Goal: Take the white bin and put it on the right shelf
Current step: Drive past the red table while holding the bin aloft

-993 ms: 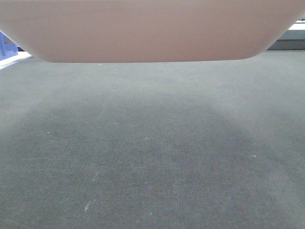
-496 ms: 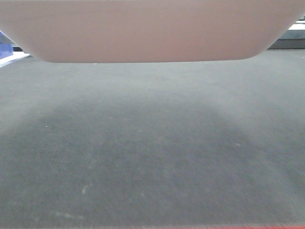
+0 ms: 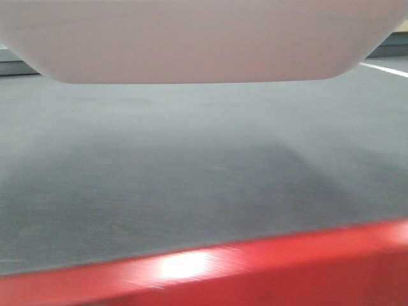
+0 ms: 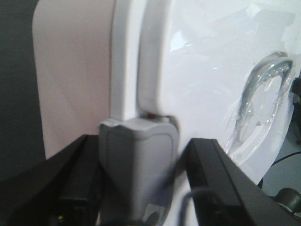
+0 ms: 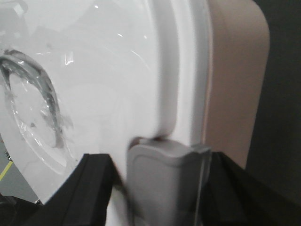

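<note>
The white bin (image 3: 191, 38) hangs across the top of the front view, showing only its pinkish underside above the grey surface. In the left wrist view its glossy white lid (image 4: 207, 70) and pinkish side wall (image 4: 70, 75) fill the frame. My left gripper (image 4: 141, 148) is shut on the bin, its black fingers (image 4: 75, 174) either side of a grey latch (image 4: 136, 160). In the right wrist view my right gripper (image 5: 157, 162) holds the opposite grey latch (image 5: 164, 183) the same way. The right shelf is out of view.
A grey textured surface (image 3: 191, 166) spreads below the bin. A glossy red frame rail (image 3: 255, 268) crosses the bottom of the front view. A white line (image 3: 382, 67) shows at the far top right.
The red rail has come into the bottom of the front view and risen. The blue bins at the upper left have left the view. The bin keeps its place between the grippers.
</note>
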You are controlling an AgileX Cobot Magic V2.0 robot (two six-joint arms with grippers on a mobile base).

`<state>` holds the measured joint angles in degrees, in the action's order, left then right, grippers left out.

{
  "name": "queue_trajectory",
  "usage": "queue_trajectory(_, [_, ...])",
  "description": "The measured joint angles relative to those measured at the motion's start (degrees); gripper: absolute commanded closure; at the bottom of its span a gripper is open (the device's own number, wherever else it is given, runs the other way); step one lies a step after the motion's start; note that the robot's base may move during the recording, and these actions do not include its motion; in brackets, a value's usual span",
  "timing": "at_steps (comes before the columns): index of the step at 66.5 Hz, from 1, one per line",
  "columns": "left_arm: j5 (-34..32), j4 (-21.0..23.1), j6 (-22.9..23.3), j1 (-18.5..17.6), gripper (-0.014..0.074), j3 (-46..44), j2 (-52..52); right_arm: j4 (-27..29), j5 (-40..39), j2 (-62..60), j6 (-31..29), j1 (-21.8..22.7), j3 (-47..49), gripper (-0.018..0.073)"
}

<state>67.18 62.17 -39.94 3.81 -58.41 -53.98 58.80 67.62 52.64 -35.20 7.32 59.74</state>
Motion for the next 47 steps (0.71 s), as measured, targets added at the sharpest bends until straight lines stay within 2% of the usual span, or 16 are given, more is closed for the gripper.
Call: queue_trajectory(47, [0.0,0.0,0.0,0.0,0.0386,0.0,0.1,0.0,0.0,0.0,0.0,0.0,0.0,0.013])
